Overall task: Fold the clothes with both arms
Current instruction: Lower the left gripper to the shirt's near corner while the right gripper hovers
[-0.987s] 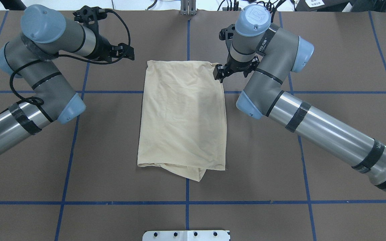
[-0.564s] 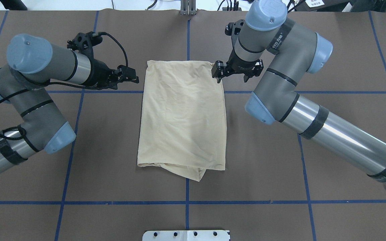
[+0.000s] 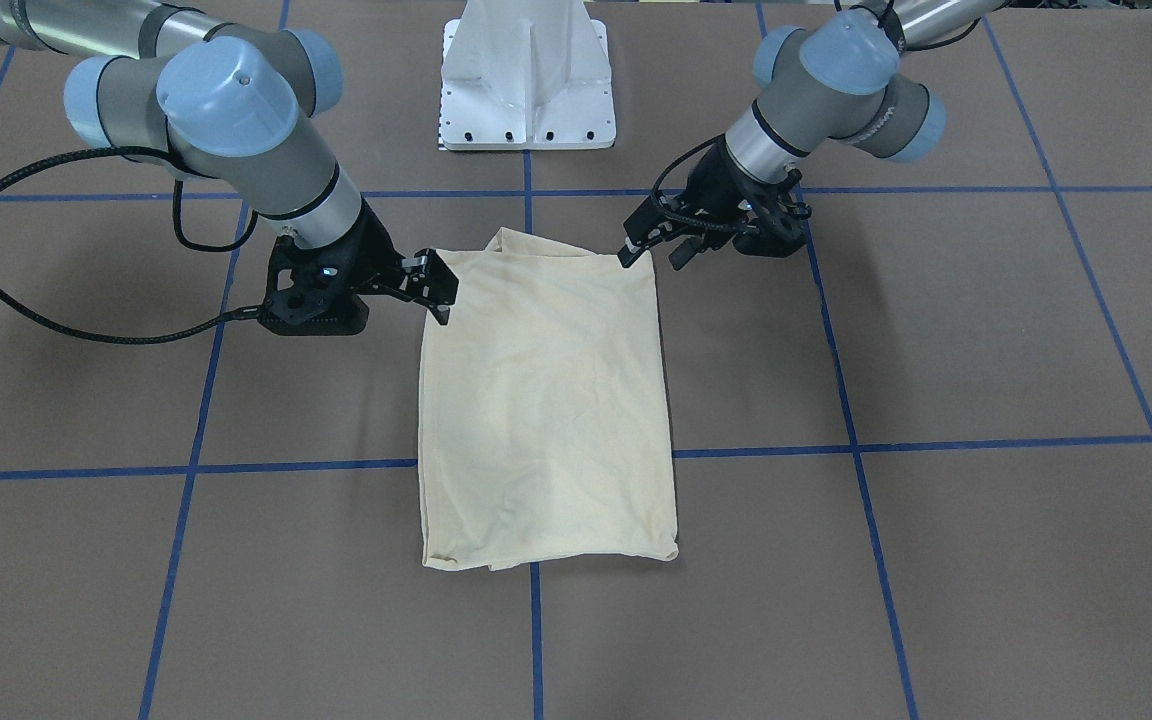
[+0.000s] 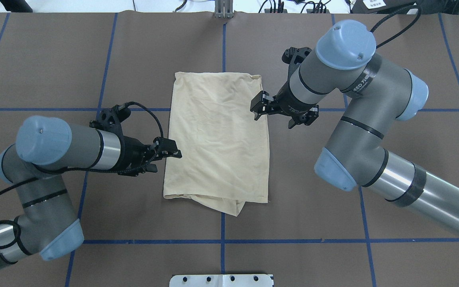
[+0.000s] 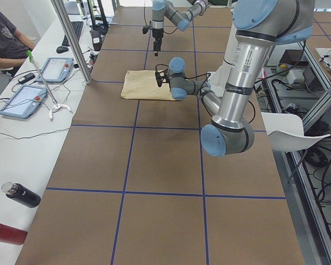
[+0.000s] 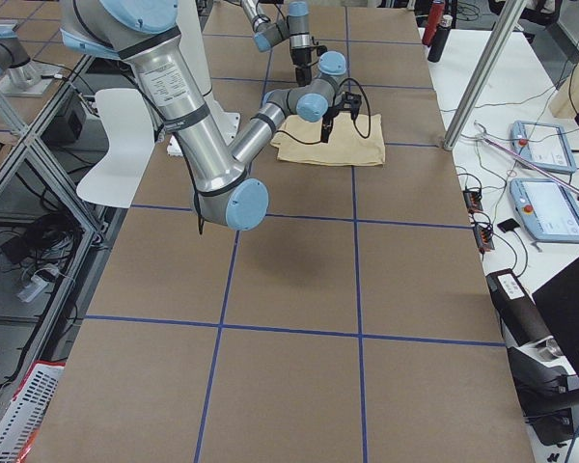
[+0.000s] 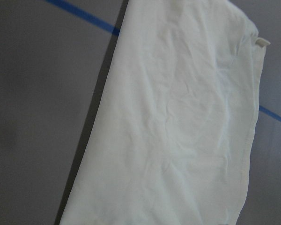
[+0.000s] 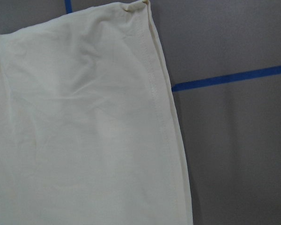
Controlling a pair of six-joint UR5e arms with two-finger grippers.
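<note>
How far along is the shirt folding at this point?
Done: the T-shirt lies flat on the table as a narrow rectangle with no sleeves showing, though a loose flap pokes out at the robot-side end. In hand: the left gripper and right gripper hover open at its two long edges, gripping nothing. Left: grasp the cloth and probably fold it crosswise into a compact stack.

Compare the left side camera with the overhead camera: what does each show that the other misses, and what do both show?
Only the side camera: a seated person, two screens, a black bottle, a white chair. Only the overhead: the flap poking from the shirt's edge nearest the robot. Both: the folded shirt, left arm, right arm, brown table.
</note>
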